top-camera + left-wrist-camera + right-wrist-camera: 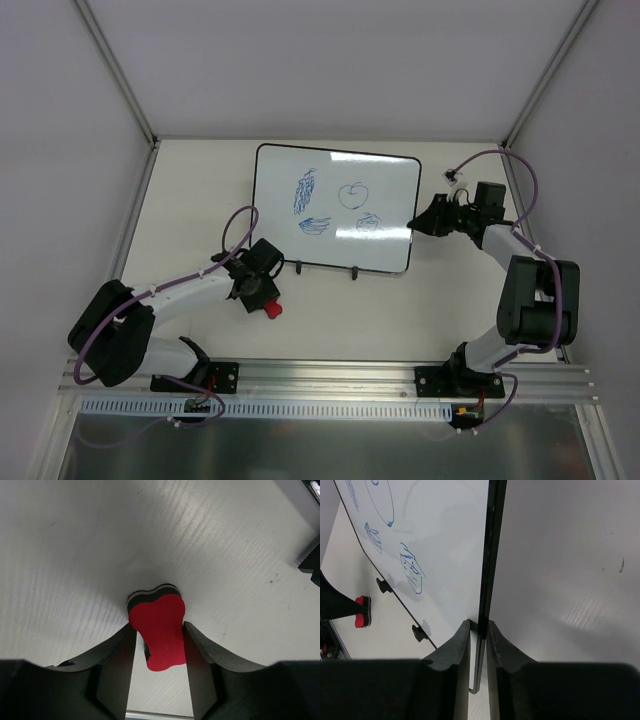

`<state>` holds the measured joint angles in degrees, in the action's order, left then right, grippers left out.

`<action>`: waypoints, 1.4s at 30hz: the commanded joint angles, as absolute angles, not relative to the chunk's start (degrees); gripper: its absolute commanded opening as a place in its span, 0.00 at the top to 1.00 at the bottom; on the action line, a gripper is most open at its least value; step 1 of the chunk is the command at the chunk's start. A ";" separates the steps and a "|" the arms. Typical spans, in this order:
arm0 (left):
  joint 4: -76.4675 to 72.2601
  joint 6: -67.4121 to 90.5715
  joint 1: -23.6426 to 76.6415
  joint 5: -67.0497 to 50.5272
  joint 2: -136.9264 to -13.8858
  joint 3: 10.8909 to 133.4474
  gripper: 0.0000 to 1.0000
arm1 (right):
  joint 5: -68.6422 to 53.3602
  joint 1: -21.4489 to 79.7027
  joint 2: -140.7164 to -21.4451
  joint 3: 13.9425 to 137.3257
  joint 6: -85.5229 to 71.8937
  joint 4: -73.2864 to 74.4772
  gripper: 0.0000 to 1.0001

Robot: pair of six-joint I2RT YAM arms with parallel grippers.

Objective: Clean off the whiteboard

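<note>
Plainly, the coming stroke turned on how the whiteboard (335, 170) lay from the left gripper (266, 302). The board sat toward the far middle of the table (190, 210), its long axis running left to right, its two black feet (352, 270) along the near edge. Its blue doodles (312, 190) lay far and to the right of that gripper, which was low at the table just off the board's near left corner. This made the right arm the nearer one to the marks. Its jaws stood narrowed about the red eraser (159, 630), the fingers (120, 665) touching both flanks while the eraser lay on the table. How firm that grip was could not be told. The right gripper (479, 635) was at the board's right edge, its jaws pinched together on the thin black frame (490, 555), apparently steadying the board.
</note>
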<state>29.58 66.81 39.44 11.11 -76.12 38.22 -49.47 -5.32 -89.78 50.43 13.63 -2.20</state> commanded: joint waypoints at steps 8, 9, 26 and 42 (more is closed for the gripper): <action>30.32 64.69 40.08 15.46 -74.80 41.57 0.88 | -45.00 -4.75 -88.24 49.83 18.63 2.02 0.89; 30.15 61.82 40.17 17.21 -73.92 43.31 0.94 | -44.83 -4.66 -88.07 49.75 19.07 2.37 0.89; 22.25 21.64 37.89 28.31 -84.37 68.38 1.00 | -41.57 -2.20 -85.78 50.36 23.20 5.01 0.90; 6.86 -3.06 29.27 14.95 -98.08 82.61 1.00 | -40.43 -0.09 -85.25 51.33 25.58 7.03 0.90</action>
